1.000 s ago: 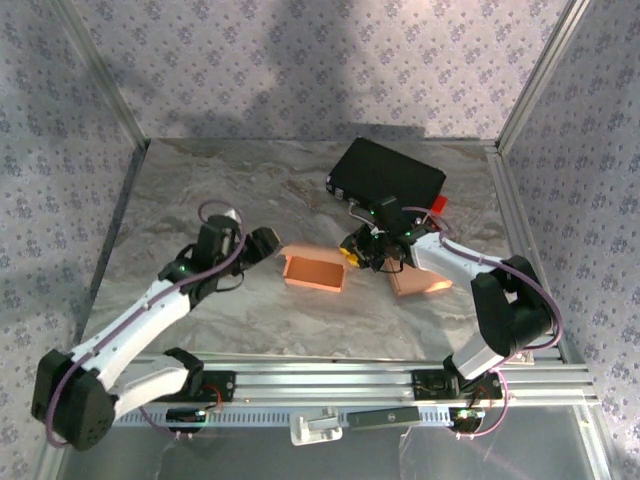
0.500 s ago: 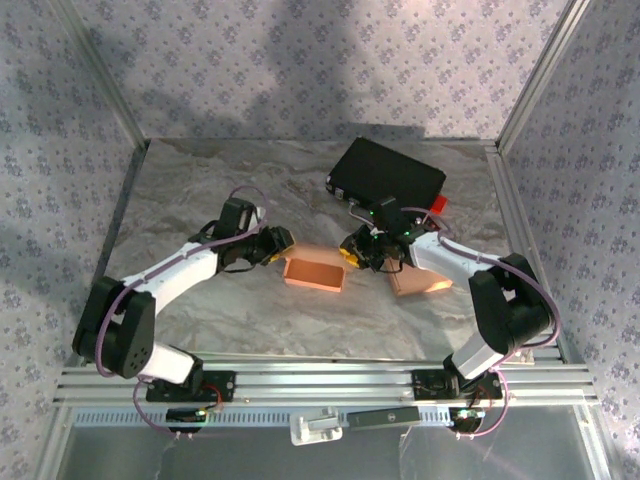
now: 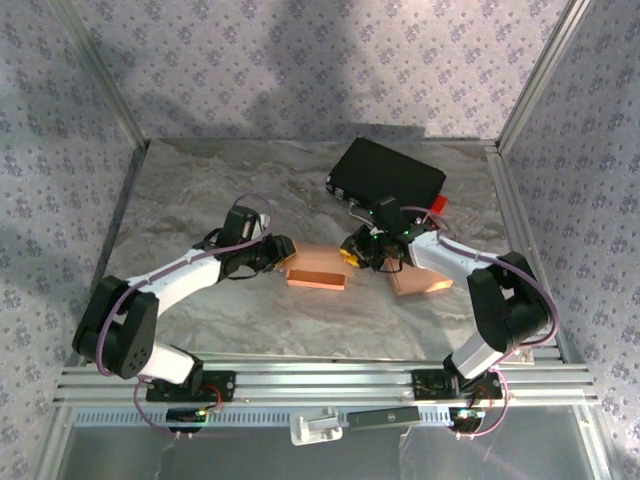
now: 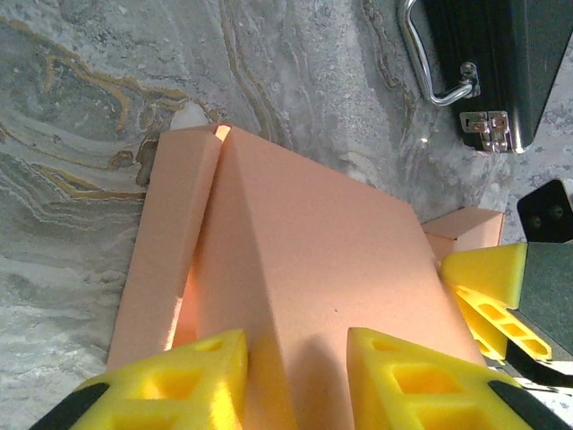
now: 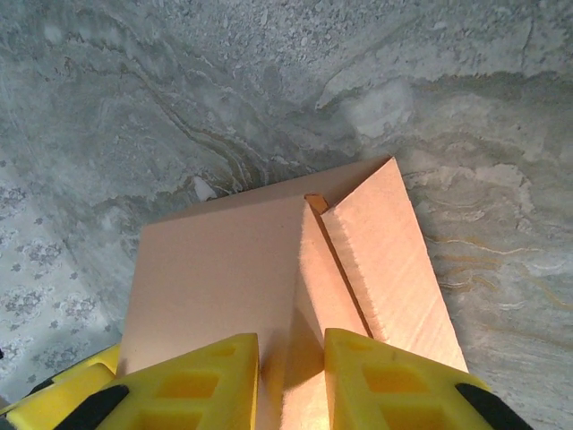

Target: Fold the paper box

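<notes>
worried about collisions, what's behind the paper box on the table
Farther back and to the right of the paper box lies a black case on the table, a red item at its right corner. What the case covers cannot be seen.

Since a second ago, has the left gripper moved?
Yes. The left gripper shifted right, nearer the black case, reaching the left end of the paper box.

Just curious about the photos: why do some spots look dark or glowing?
Top external view: broad soft shadows across the patterned back wall. Left wrist view: light glows orange inside a fold of the paper box; the case handle glints. Right wrist view: unevenly lit, a small shadow in the box's crease.
</notes>
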{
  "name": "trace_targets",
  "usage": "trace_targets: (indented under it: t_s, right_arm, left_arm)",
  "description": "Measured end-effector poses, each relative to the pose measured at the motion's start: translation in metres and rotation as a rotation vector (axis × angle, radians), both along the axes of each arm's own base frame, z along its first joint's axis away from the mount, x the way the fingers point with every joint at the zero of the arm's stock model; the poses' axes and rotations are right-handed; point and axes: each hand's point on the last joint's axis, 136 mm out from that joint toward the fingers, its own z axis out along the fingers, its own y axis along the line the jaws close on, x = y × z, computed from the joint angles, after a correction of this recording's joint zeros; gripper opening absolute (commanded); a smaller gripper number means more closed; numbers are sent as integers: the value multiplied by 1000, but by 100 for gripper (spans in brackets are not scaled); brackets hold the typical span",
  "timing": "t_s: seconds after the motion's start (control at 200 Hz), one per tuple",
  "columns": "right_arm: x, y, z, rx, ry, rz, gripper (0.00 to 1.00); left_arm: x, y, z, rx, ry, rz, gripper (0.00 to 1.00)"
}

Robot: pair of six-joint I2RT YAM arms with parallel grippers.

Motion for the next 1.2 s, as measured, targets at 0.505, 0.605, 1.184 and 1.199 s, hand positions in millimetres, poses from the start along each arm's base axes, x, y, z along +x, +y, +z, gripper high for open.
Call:
trace_targets:
  t_s: [0.505,0.605,1.184,1.199]
  right_arm:
    - [0,-3,-8,-30,-4,23,20]
    - [-2,-4,-10,-37,-3,31,20]
    - [-11,-28,-1,-190,-80,94,46]
    - [-11,-28,0,-188,-82,93,47]
  left_arm:
    - [-10,1,-14,46,4,-18,29]
    - [-12,1,-16,61,0,-29,31]
    - [-18,6,-27,114,-5,-51,40]
    - [-18,6,-28,115,-4,-51,40]
